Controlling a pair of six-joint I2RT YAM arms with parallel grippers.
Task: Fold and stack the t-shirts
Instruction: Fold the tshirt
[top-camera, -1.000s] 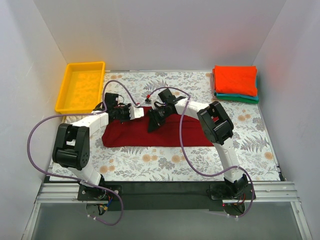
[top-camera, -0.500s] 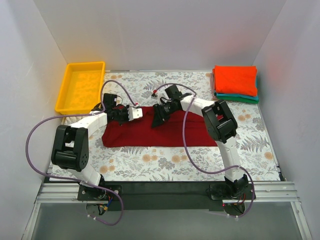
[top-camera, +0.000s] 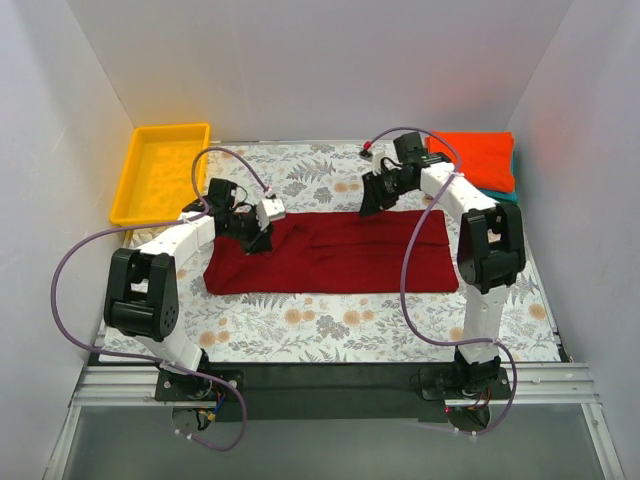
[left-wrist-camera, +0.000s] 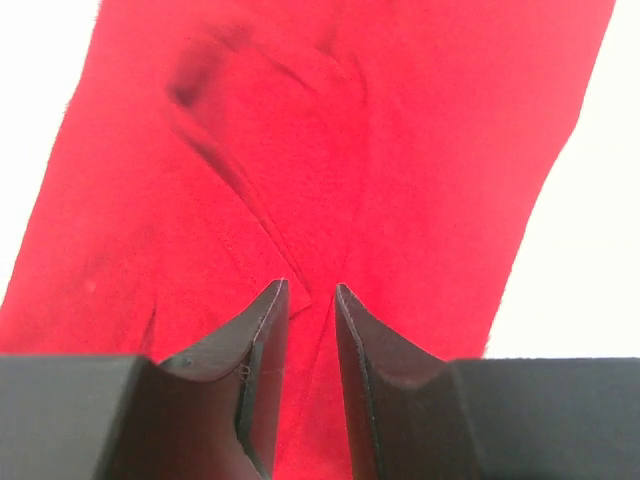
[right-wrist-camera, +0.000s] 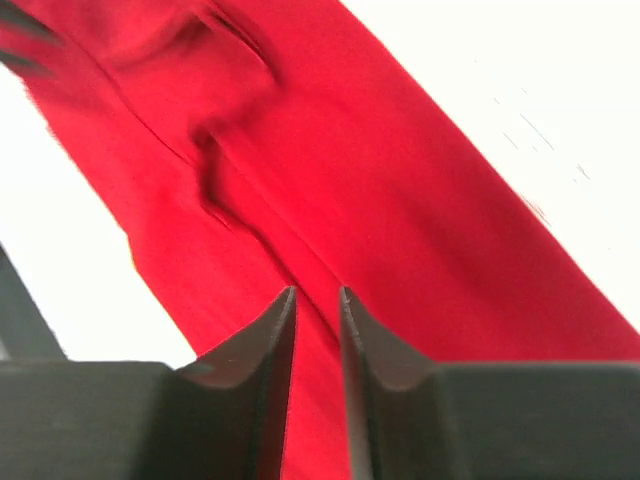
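Observation:
The dark crimson t-shirt (top-camera: 340, 255) lies flat as a long band across the middle of the floral cloth. My left gripper (top-camera: 258, 238) hovers over its back left part, jaws a narrow gap apart. Flat red cloth (left-wrist-camera: 330, 150) shows through that gap (left-wrist-camera: 310, 287). My right gripper (top-camera: 367, 203) is at the shirt's back edge, right of centre. Its jaws are narrowly apart too (right-wrist-camera: 318, 290), and a crease of the shirt (right-wrist-camera: 400, 220) runs under them. At the back right the folded orange-red t-shirt (top-camera: 480, 160) lies on the teal one (top-camera: 506, 196), partly behind the right arm.
A yellow tray (top-camera: 160, 128) stands at the back left. The grey floral-print cloth (top-camera: 330, 320) covers the table. White walls close in the left, back and right sides. The right arm's purple cable loops over the shirt's right end.
The right gripper has left the shirt's middle: it went back and right, the left one slightly forward. The left jaws have parted. The shirt now reaches farther right.

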